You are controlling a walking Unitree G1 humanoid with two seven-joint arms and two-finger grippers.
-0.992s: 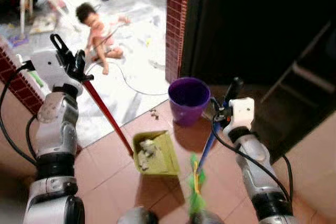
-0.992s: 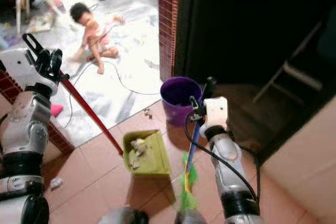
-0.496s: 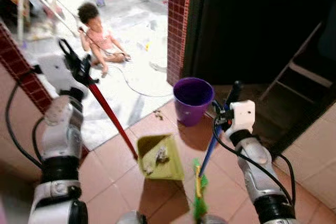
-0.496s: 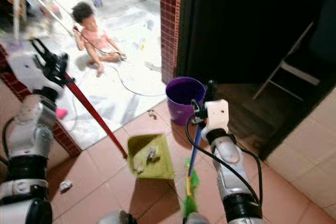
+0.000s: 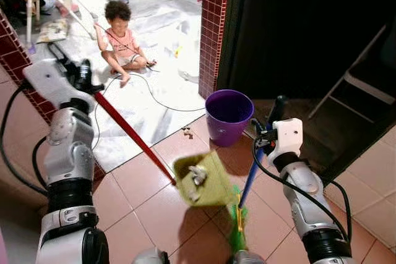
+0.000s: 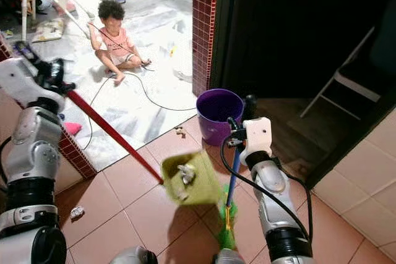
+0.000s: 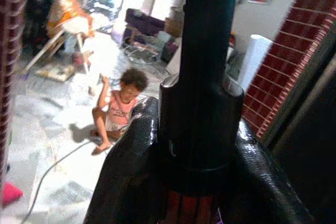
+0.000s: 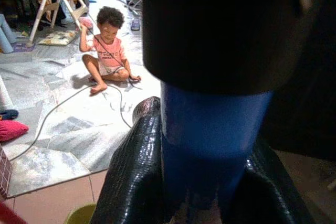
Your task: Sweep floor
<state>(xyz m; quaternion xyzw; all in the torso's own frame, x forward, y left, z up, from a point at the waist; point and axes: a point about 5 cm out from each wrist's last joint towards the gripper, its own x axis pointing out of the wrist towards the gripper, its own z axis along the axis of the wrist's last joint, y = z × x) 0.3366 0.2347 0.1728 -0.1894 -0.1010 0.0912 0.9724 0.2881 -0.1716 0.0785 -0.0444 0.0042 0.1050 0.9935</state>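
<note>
My left gripper (image 5: pixel 82 78) is shut on the black top of the dustpan's long red handle (image 5: pixel 133 135). The green dustpan (image 5: pixel 202 179) hangs tilted above the tiled floor, with scraps of litter in it. It is just short of the purple bucket (image 5: pixel 228 115). My right gripper (image 5: pixel 267 129) is shut on the broom's blue handle (image 5: pixel 250 178). The broom's green bristles (image 5: pixel 237 230) rest low beside the dustpan. The left wrist view has fingers (image 7: pixel 128 171) clamped around the black grip. The right wrist view has fingers (image 8: pixel 137 166) around the blue handle.
A child (image 5: pixel 119 41) sits on the white floor beyond the red brick pillar (image 5: pixel 213 26), holding a cable (image 5: pixel 151 97). Crumbs (image 5: pixel 186 132) lie by the bucket. A folding chair (image 5: pixel 365 85) stands in the dark room at right. A low brick wall (image 5: pixel 15 60) is at left.
The dustpan has swung right toward the purple bucket, tilting. The left gripper's handle end has risen slightly. The camera has shifted slightly.
</note>
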